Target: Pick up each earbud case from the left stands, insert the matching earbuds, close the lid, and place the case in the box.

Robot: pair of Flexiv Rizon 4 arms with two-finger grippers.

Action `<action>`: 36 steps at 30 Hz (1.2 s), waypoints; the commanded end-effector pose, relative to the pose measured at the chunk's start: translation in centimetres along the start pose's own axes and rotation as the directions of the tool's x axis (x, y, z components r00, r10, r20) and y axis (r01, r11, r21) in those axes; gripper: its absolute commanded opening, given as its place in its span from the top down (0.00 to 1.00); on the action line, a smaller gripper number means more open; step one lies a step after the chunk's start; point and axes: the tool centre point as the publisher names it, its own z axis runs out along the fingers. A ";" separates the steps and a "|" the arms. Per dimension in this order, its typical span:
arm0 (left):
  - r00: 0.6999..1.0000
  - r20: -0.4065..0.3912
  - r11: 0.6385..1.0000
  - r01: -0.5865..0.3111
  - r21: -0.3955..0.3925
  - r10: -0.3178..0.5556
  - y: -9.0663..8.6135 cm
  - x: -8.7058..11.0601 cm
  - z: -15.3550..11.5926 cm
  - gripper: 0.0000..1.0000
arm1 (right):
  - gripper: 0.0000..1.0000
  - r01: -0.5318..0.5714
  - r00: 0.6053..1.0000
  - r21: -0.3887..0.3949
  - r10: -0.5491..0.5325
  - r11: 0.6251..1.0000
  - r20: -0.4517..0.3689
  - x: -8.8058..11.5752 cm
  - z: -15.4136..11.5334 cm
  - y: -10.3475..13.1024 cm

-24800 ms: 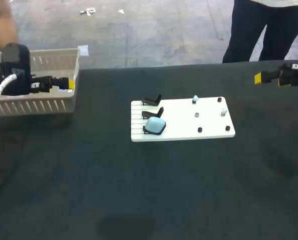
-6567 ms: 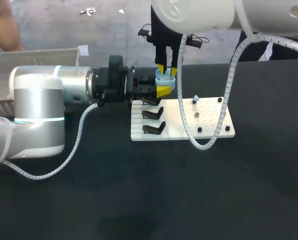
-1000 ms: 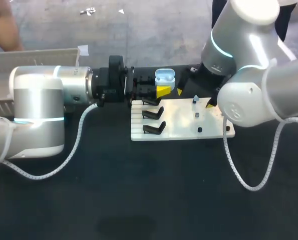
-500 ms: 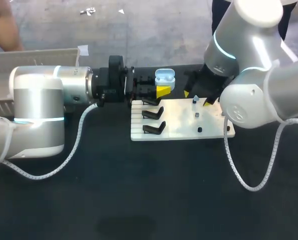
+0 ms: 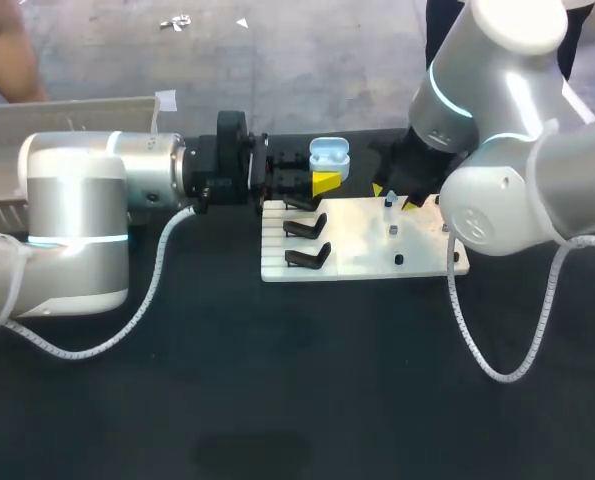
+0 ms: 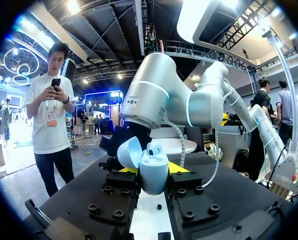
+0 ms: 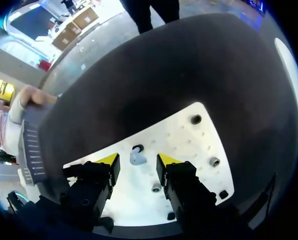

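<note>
One light-blue earbud case (image 5: 328, 156), lid open, sits clamped in the left gripper (image 6: 154, 170) just beyond the white board's (image 5: 357, 255) far-left corner; the right gripper (image 7: 137, 161), about half open, straddles a pale-blue earbud (image 7: 136, 158) standing on that board.

We find no writing, number or sign that we can read on the earbud case (image 5: 328, 155), on the white board (image 5: 357, 250) or on the counter (image 5: 277, 400). A small white tag (image 5: 166, 99) sits at the corner of the box (image 5: 77, 104), but anything printed on it is too small for us to make out.
</note>
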 end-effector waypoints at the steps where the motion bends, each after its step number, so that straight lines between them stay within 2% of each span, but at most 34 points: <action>1: 1.000 0.004 1.000 -0.004 -0.005 0.004 -0.1 0.1 0.0 1.00 | 0.56 -0.001 1.000 -0.001 0.001 1.000 -0.004 -0.2 0.2 0.1; 26: 1.000 0.004 1.000 -0.004 -0.005 0.004 -0.1 0.1 0.0 1.00 | 0.67 -0.012 1.000 0.001 0.012 1.000 -0.003 0.0 0.4 0.3; 30: 1.000 0.004 1.000 -0.004 -0.005 0.004 -0.1 0.1 0.0 1.00 | 0.72 -0.012 1.000 0.003 0.012 1.000 -0.003 0.0 0.4 0.3; 34: 1.000 0.004 1.000 -0.004 -0.005 0.004 -0.1 0.1 0.0 1.00 | 0.73 -0.014 1.000 0.003 0.014 1.000 -0.005 0.0 0.4 0.3; 36: 1.000 0.004 1.000 -0.004 -0.005 0.004 -0.1 0.1 0.0 1.00 | 0.81 -0.014 1.000 0.005 0.014 1.000 -0.007 0.0 0.5 0.3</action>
